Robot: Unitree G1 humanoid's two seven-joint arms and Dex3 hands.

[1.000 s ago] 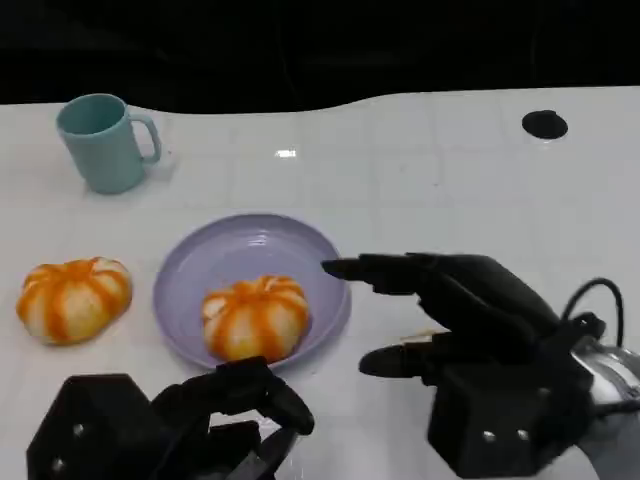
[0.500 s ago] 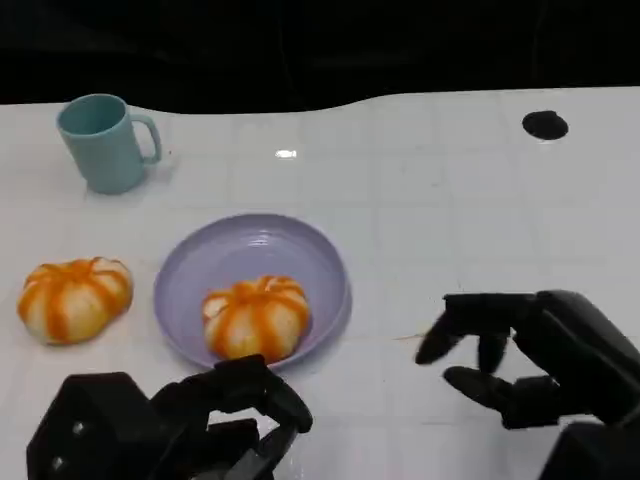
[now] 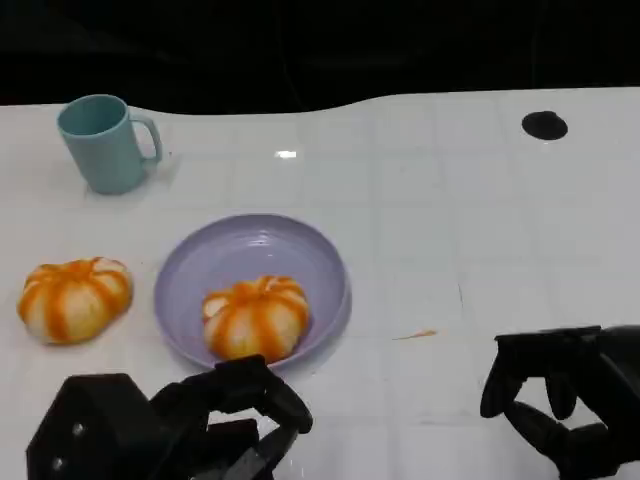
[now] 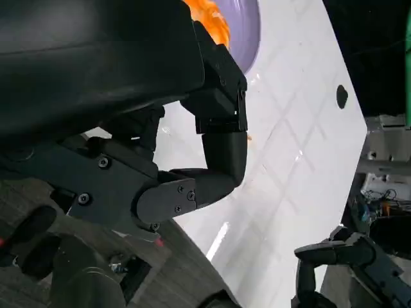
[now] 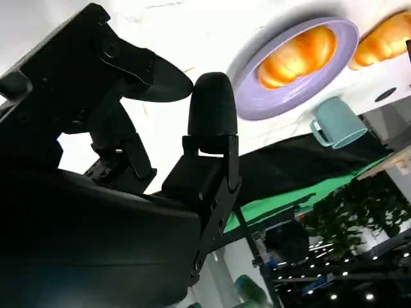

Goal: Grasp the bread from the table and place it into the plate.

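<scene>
Evidently one bread roll (image 3: 255, 317) sits in the purple plate (image 3: 250, 245) (another roll (image 3: 74, 298) remains on the desk (image 3: 450, 220)), so both hands (image 3: 215, 420) (image 3: 565, 400) hover empty, fingers loosely curled.

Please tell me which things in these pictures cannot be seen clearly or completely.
- Right hand: cut off by the head view's lower right edge, so its palm is hidden.
- Left hand: cut off by the head view's bottom edge.
- Plate: in the left wrist view, mostly hidden behind the left hand.
- Small dark spot on the table: too small to identify.
</scene>
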